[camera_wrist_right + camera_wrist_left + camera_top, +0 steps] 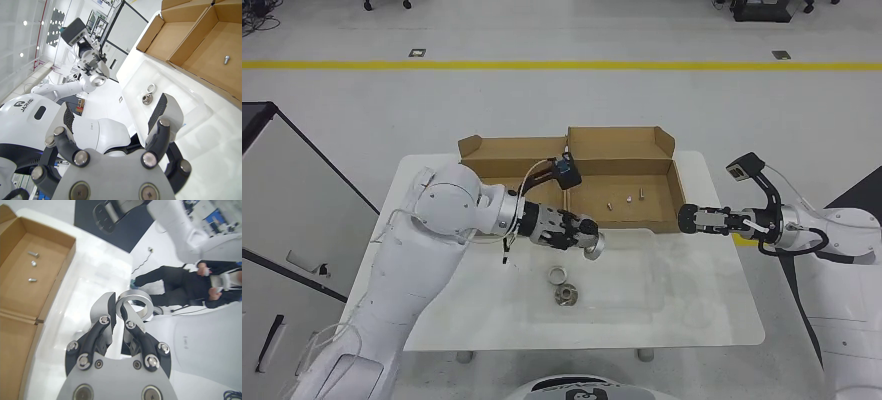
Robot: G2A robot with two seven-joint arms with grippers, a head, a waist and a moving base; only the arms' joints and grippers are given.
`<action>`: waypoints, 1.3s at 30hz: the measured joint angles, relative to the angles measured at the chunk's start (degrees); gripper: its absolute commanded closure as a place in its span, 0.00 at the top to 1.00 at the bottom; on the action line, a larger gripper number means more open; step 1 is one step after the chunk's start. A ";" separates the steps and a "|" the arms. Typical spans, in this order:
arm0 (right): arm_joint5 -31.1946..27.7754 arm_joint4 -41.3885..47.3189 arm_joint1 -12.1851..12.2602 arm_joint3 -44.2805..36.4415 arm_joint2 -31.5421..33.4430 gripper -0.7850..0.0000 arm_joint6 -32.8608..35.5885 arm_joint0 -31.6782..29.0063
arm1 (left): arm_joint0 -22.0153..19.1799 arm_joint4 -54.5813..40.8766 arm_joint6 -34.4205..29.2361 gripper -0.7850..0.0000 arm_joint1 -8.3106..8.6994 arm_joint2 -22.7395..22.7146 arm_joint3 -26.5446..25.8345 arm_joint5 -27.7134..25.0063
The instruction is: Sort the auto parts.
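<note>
Left tool [118,306] on smooth (metal) ring [136,293]

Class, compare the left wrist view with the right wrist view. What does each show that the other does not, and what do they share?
Left wrist view alone: all three bolts lying in the cardboard box, and one of the left gripper's fingers outside the held ring, the other inside it.
Right wrist view alone: the open right gripper, plus a loose ring and a flanged hub in the clear tray.
Both: the held ring in the left gripper, the cardboard box and a bolt in it.
</note>
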 measured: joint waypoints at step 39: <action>0.00 0.00 0.00 0.00 0.00 1.00 0.00 0.00 | -4.94 -54.13 12.09 0.00 0.12 1.79 4.65 1.83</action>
